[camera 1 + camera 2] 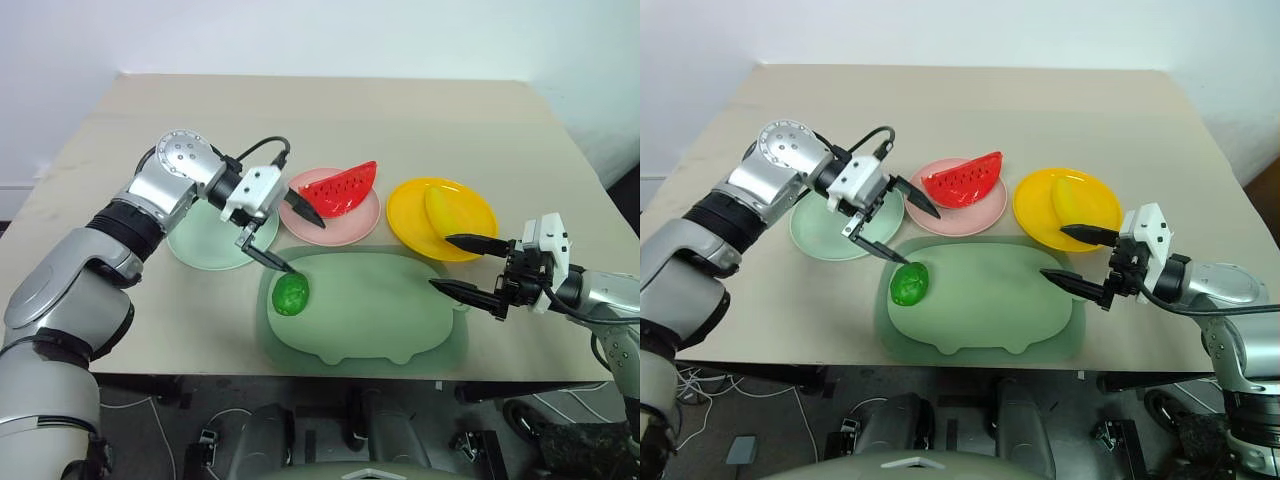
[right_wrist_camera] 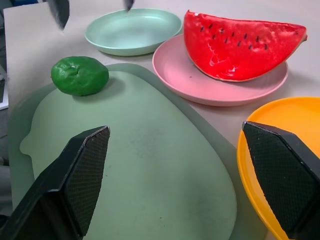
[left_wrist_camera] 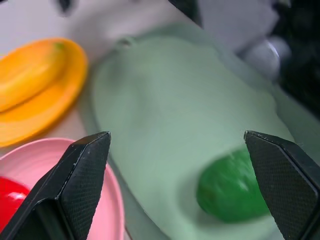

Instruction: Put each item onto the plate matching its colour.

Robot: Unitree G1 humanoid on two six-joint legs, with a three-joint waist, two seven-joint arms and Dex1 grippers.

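Status of sorting: the watermelon wedge [image 1: 340, 190] lies on the pink plate [image 1: 345, 226] at upper centre of the frame, and the banana [image 1: 447, 212] lies on the yellow plate [image 1: 410, 222] to its right. The green fruit [image 1: 291, 295] remains on the grey-green mat [image 1: 380, 310] at the mat's left end, lower centre of the frame, so one item appears outstanding. The mint green plate [image 1: 200, 250] is unoccupied and sits just left of and above the fruit in the frame, partly under the left arm. The left gripper [image 1: 285, 240] hangs above and slightly left of the fruit with its fingers spread apart and nothing between them; the lower fingertip [image 1: 280, 265] points at the fruit's upper edge without visible contact. The right gripper [image 1: 468, 265] is likewise spread and empty, at the mat's right end near the yellow plate, well apart from the fruit. The left arm is therefore the nearer one. The fruit is slightly oval, long axis running up-right to down-left; the coming descent likely needs the fingers to straddle its shorter width.
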